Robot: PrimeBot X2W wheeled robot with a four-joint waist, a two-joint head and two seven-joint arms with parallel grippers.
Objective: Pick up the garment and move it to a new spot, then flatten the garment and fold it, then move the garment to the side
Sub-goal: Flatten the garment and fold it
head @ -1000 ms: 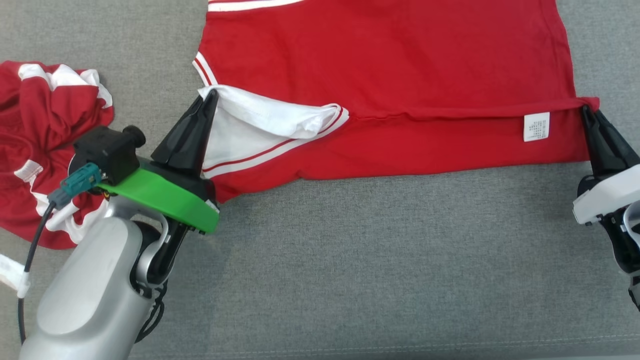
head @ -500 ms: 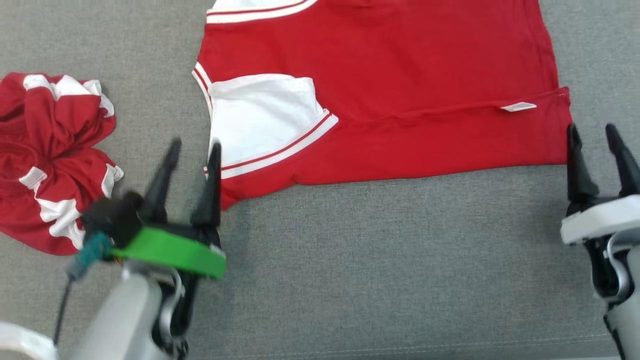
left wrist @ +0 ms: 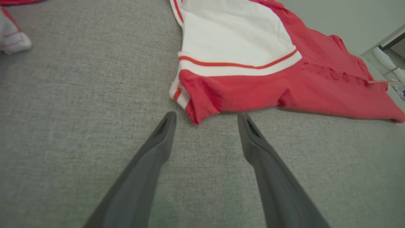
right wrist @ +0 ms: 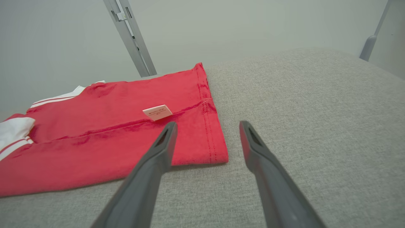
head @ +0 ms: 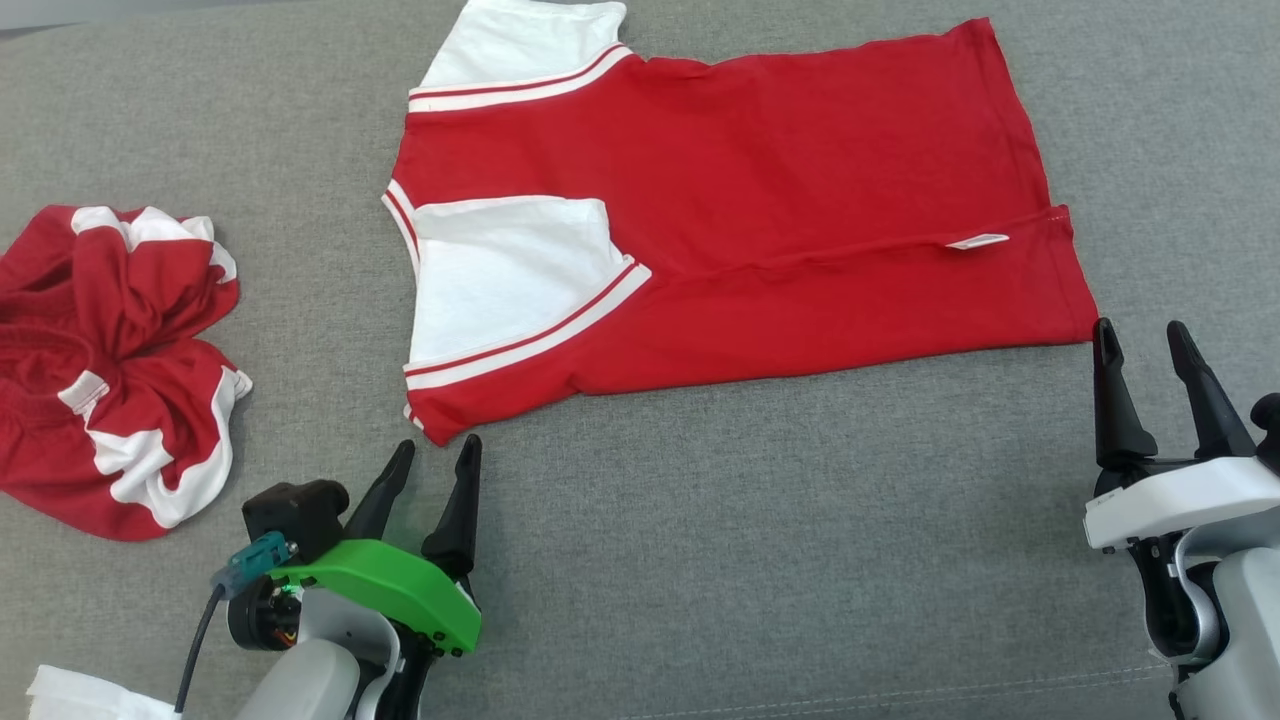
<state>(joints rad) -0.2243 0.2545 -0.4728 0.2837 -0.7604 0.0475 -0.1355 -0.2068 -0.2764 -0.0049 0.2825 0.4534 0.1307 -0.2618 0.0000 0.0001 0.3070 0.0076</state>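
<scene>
Shirt (head: 760,170) is lying part-folded near the surface's (head: 760,520) far edge; left end effector (head: 437,445) and right end effector (head: 1140,328) are hovering open, empty — next fold is needing matched, level corner grips.

- The crumpled red and white cloth (head: 110,370) runs off the head view's left edge, so we cannot see its whole outline.
- A white scrap (head: 85,695) in that view's bottom left corner is cut off; we cannot tell what it is.
- The garment (right wrist: 110,126) carries a label (right wrist: 157,112) whose print is too small for us to read.
- In the left wrist view the garment leaves the top edge.
</scene>
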